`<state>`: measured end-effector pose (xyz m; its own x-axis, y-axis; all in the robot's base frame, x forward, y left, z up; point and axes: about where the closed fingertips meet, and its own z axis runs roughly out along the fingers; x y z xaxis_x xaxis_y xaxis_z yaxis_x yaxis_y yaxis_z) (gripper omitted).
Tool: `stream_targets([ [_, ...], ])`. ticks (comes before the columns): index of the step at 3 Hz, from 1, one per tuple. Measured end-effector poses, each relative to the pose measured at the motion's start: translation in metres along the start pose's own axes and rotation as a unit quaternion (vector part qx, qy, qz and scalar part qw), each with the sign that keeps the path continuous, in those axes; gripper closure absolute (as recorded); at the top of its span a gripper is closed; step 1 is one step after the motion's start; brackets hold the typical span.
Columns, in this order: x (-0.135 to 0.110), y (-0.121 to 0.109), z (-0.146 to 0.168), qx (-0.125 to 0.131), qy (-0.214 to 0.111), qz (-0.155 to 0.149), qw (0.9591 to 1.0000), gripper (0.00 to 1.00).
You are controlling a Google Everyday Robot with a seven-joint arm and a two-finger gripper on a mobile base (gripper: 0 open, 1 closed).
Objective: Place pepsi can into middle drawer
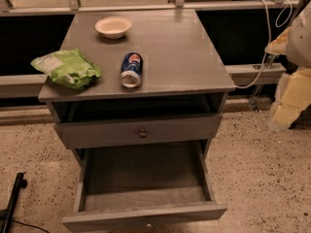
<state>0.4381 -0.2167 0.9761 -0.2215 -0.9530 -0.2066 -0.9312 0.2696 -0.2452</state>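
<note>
The pepsi can [131, 69] lies on its side on the grey cabinet top [184, 57], near the front edge, its silver end facing me. The middle drawer [146, 216] is pulled wide open below, and its grey box interior holds nothing. My gripper [287, 103] shows as pale yellow and white parts at the far right edge. It is well to the right of the cabinet, well above the level of its top, and apart from the can.
A green snack bag [68, 68] lies at the top's left front corner. A white bowl [113, 26] stands at the back. A shallower drawer front with a round knob [142, 133] sits above the open drawer. A white cable [266, 42] hangs at the right, and a black object [12, 200] lies on the speckled floor at the left.
</note>
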Motion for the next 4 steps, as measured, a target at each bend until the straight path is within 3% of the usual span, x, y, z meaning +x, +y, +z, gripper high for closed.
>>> stream_targets([
  [1, -0.011, -0.004, 0.001, -0.002, -0.010, -0.014, 0.9998, 0.00],
  [2, -0.050, -0.015, 0.007, -0.008, -0.044, -0.061, 0.9971, 0.00],
  [3, -0.112, -0.009, 0.008, 0.011, -0.090, -0.170, 0.9813, 0.00],
  [4, -0.126, -0.011, 0.007, 0.025, -0.093, -0.238, 0.9666, 0.00],
])
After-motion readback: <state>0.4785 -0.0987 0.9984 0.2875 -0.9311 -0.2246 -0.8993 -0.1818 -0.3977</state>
